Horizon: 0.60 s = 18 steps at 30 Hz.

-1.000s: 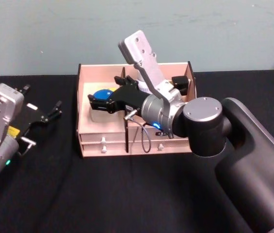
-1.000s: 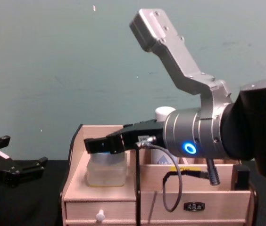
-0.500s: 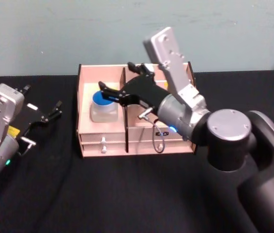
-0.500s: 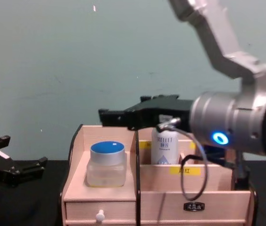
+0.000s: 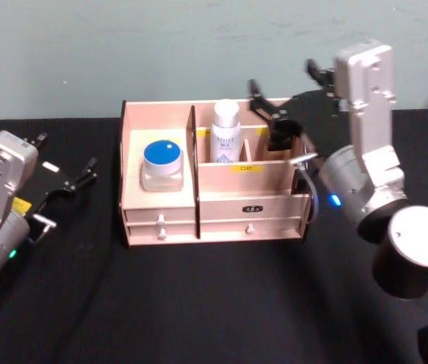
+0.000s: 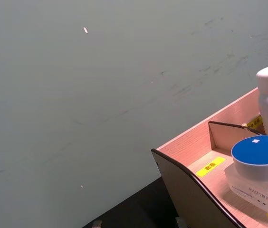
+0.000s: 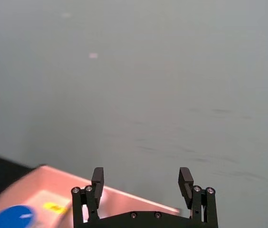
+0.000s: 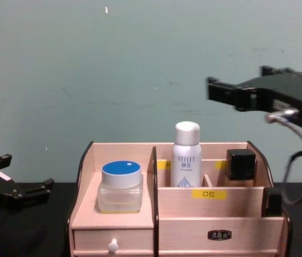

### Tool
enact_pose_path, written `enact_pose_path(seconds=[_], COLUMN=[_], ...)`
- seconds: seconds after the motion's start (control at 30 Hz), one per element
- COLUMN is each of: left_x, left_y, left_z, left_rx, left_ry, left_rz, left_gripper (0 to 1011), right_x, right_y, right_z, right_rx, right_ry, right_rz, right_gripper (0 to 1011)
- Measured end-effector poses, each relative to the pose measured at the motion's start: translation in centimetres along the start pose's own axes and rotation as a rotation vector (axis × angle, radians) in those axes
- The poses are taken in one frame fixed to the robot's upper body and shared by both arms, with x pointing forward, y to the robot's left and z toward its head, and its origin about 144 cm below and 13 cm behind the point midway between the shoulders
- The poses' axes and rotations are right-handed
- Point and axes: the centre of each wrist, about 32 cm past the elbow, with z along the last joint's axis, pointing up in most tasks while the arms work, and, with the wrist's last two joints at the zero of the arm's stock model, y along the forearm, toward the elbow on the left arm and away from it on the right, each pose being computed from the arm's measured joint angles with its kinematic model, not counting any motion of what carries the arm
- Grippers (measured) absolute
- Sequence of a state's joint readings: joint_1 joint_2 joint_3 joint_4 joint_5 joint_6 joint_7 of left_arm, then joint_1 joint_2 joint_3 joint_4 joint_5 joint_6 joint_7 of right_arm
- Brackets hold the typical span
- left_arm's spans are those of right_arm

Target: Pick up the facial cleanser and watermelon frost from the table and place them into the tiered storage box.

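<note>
The right tool (image 5: pixel 290 106) is found raised above the far right part of the tiered storage box (image 5: pixel 212 214), its fingers (image 7: pixel 97 179) spread apart and nothing held between them. The left tool (image 5: pixel 66 180) is parked at the left of the table (image 5: pixel 199 303), well apart from the box, fingers parted and empty.

Within the box, a clear jar with a blue lid (image 5: pixel 161 164) is seen standing upright in the left compartment, and a white bottle with a rounded cap (image 5: pixel 226 133) upright in the compartment just right of the divider. Which of the two is the facial cleanser and which the watermelon frost cannot be told from the labels. A dark square-capped item (image 8: pixel 240 165) stands further right in the far row. Both task items are judged to be already placed.

The jar is judged rigid, fairly light, with smooth walls that may slip; a hold across the body below the lid would be soundest. The bottle is tall and narrow, hence liable to tip; it is best taken at mid-body, not at the cap.
</note>
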<state>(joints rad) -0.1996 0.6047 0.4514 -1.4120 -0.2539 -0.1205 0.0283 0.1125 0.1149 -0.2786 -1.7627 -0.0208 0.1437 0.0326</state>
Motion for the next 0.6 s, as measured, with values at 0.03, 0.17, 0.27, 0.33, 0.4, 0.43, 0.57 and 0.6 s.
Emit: enact_pose_path(seconds=[0.03,0.17,0.27,0.33,0.4,0.43,0.57,0.6], left_x=[0.0,0.0,0.0,0.0,0.0,0.0,0.0,0.0], left_y=[0.0,0.0,0.0,0.0,0.0,0.0,0.0,0.0], left_z=[0.0,0.0,0.0,0.0,0.0,0.0,0.0,0.0], left_rx=[0.0,0.0,0.0,0.0,0.0,0.0,0.0,0.0], left_ry=[0.0,0.0,0.0,0.0,0.0,0.0,0.0,0.0], left_rz=[0.0,0.0,0.0,0.0,0.0,0.0,0.0,0.0], left_gripper=[1001,1001,1001,1001,1001,1001,1001,1001], right_x=[0.0,1.8,2.8,3.3,3.8,4.0,4.3,4.3], right_y=[0.0,-0.6,-0.9,-1.0,-1.2,-1.3,-1.4,-1.4], right_z=[0.0,-1.2,-2.2,-2.7,-3.5,-4.0,-4.9,-5.3], right_rx=[0.0,-0.004,-0.021,-0.033,-0.057,-0.073,-0.102,-0.115], right_ry=[0.0,0.008,0.012,0.012,0.014,0.016,0.022,0.025], right_rz=[0.0,-0.119,-0.176,-0.196,-0.212,-0.214,-0.209,-0.207], right_gripper=[1002,1002,1002,1002,1002,1002,1002,1002])
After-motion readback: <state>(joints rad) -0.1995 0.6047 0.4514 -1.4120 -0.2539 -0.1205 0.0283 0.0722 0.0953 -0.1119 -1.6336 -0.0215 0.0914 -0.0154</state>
